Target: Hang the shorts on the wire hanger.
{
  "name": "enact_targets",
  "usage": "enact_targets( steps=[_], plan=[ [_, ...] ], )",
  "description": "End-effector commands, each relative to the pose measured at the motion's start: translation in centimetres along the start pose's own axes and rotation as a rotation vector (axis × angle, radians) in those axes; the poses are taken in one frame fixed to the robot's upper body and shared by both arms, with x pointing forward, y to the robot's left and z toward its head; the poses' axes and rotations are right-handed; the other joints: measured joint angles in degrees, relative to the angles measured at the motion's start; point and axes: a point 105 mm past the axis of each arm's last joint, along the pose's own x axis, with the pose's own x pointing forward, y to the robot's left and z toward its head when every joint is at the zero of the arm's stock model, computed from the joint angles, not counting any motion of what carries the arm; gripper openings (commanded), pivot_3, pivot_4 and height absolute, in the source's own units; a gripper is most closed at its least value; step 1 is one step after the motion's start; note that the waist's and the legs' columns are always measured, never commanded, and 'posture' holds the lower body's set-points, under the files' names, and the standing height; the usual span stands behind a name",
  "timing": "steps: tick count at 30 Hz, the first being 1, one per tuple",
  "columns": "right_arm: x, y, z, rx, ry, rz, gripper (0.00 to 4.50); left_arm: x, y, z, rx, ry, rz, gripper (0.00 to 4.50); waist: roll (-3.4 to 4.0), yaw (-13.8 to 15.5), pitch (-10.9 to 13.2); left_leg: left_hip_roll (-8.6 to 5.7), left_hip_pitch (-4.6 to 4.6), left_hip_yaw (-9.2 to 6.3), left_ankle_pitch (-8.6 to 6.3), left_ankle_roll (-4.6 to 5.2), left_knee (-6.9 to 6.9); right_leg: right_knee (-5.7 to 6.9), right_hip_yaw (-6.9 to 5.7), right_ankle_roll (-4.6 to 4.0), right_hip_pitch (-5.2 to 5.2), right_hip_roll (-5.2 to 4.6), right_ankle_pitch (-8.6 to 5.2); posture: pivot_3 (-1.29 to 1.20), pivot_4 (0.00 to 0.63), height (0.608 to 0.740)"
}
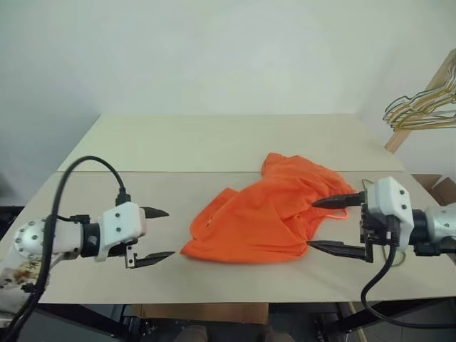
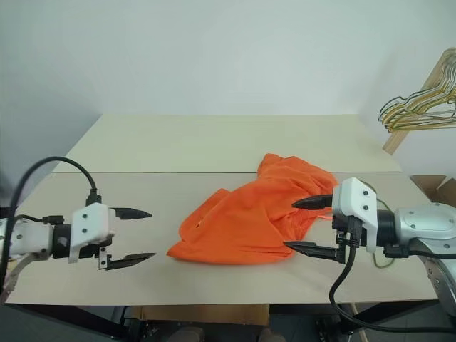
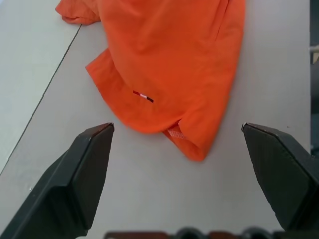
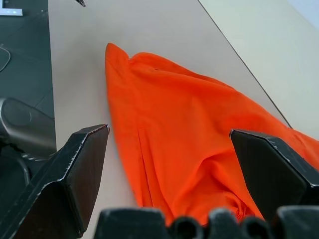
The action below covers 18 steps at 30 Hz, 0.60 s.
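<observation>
Nearest me, my left gripper (image 1: 155, 235) hangs over the front left of the pale beige tabletop (image 1: 214, 146), black jaws spread wide, nothing between them, pointing across toward the middle. My right gripper (image 1: 329, 224) sits at the front right, jaws also spread wide and gripping nothing, pointing back toward the left one. From the head cameras its fingertips overlap the right edge of the cloth; I can't tell if they touch it or hover just above.

Between the two grippers, the bright orange thin-fabric shorts (image 1: 267, 210) lie crumpled on the tabletop, a bit right of centre. Loose heap, folds running across it, one flatter corner reaching toward the left gripper, bunched higher part toward the back right. In the left wrist view I see the shorts (image 3: 169, 64) just past the open fingertips, with a small red-and-white mark (image 3: 143, 96) near one hem. In the right wrist view the orange cloth (image 4: 199, 139) spans the gap between the jaws, lying flat on the surface.

Farther back the tabletop has a seam (image 1: 178, 172) running side to side. At far right, a bunch of gold and green wire hangers (image 1: 420, 110) hangs on a slanted wooden rail (image 1: 427, 96) by the white wall.
</observation>
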Motion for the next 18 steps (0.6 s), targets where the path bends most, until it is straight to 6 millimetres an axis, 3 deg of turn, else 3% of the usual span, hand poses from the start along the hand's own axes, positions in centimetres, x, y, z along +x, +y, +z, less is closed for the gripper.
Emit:
enact_targets(
  steps=[1, 5, 12, 18],
  plan=[
    [-0.3, 0.2, 1.1, -0.042, -0.018, -0.034, 4.5, 0.9, 0.1, -0.4, 0.111, 0.032, -0.012, 4.46, 0.0, -0.31, 0.0, 0.0, 0.0, 0.0, 0.0, 0.0, 0.0, 0.01, 0.0, 0.0, 0.0, 0.0, 0.0, 0.01, 0.008, 0.74],
    [-0.5, 0.5, 1.2, -0.043, -0.017, -0.049, 4.5, 2.2, -0.1, -1.7, 0.207, 0.071, -0.05, 4.46, 0.01, -1.12, -0.01, 0.0, -0.01, 0.01, 0.0, 0.0, 0.0, 0.0, 0.0, 0.0, -0.01, 0.0, 0.0, -0.01, 0.0, 0.74],
    [-0.6, 0.8, 1.2, -0.049, -0.01, -0.075, 4.5, 7.3, -0.9, -1.8, 0.409, 0.047, -0.103, 4.46, -0.02, -1.54, -0.05, -0.03, -0.01, 0.04, 0.0, 0.0, 0.02, 0.0, 0.01, 0.03, 0.01, -0.01, 0.02, -0.04, 0.0, 0.74],
    [-0.8, 1.1, 1.3, -0.048, -0.002, -0.085, 4.5, 8.4, -1.7, -2.5, 0.468, 0.068, -0.181, 4.46, -0.03, -2.86, -0.06, 0.01, -0.05, 0.03, 0.0, 0.0, 0.02, 0.0, 0.01, 0.03, -0.02, 0.0, 0.02, -0.07, 0.0, 0.74]
  ],
)
